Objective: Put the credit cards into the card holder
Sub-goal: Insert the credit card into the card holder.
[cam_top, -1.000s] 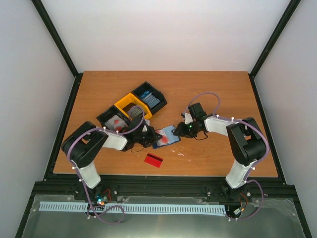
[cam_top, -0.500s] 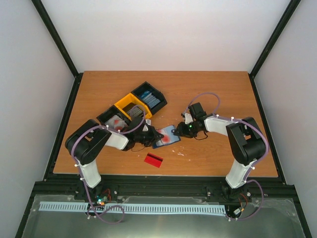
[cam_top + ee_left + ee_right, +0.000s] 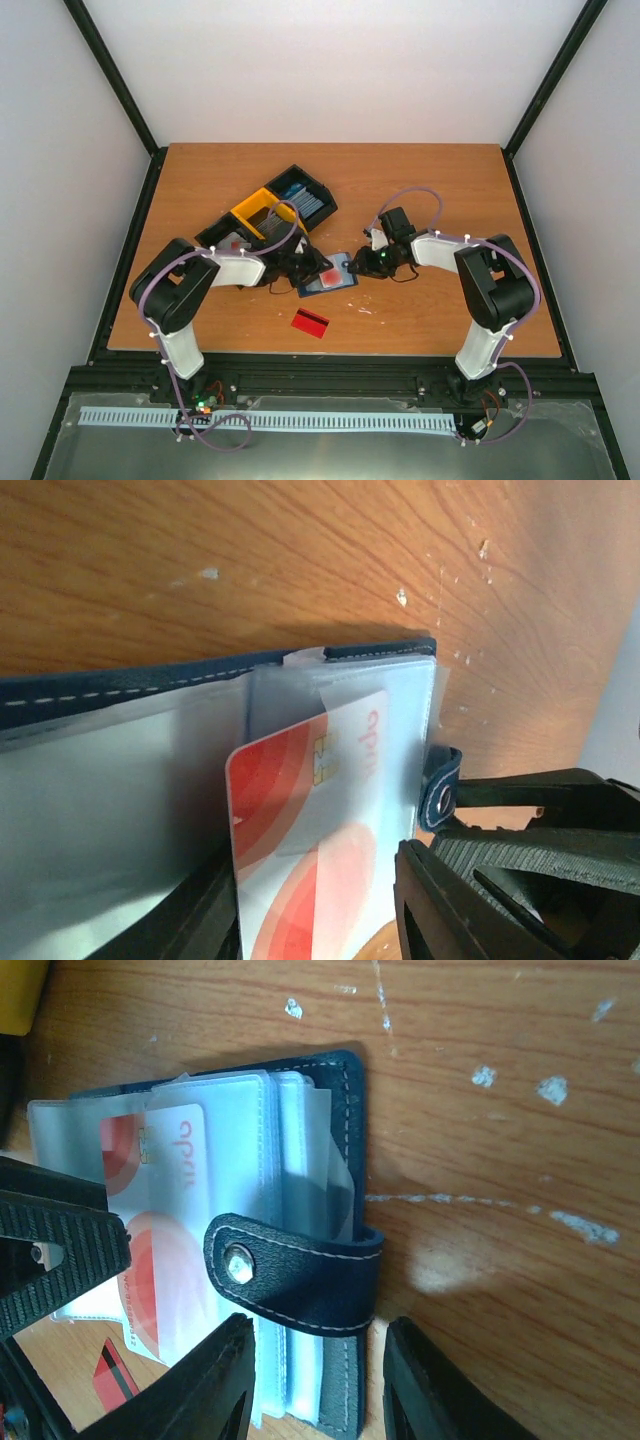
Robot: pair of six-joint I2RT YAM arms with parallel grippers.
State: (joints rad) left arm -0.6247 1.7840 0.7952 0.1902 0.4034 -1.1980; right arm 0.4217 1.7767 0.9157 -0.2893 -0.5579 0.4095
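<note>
The navy card holder [image 3: 340, 272] lies open on the table between my grippers, clear pockets up. My left gripper [image 3: 312, 268] is opening around a red and white credit card [image 3: 300, 820], whose front end sits inside a clear pocket of the holder [image 3: 150, 680]. My right gripper [image 3: 320, 1390] is open, its fingers straddling the holder's spine edge under the snap tab [image 3: 300, 1270]. In the top view the right gripper [image 3: 362, 266] is at the holder's right side. A second red credit card [image 3: 310, 322] lies flat on the table in front of the holder, also in the right wrist view [image 3: 115, 1370].
Behind the left arm stand a black bin [image 3: 305, 195] with blue items, a yellow bin [image 3: 262, 210] and another black bin [image 3: 225, 240] holding reddish cards. The left gripper's ribbed finger [image 3: 50, 1250] shows in the right wrist view.
My left gripper has moved farther from the near edge and onto the holder with the card. The holder has shifted slightly left. The right arm has barely moved.
</note>
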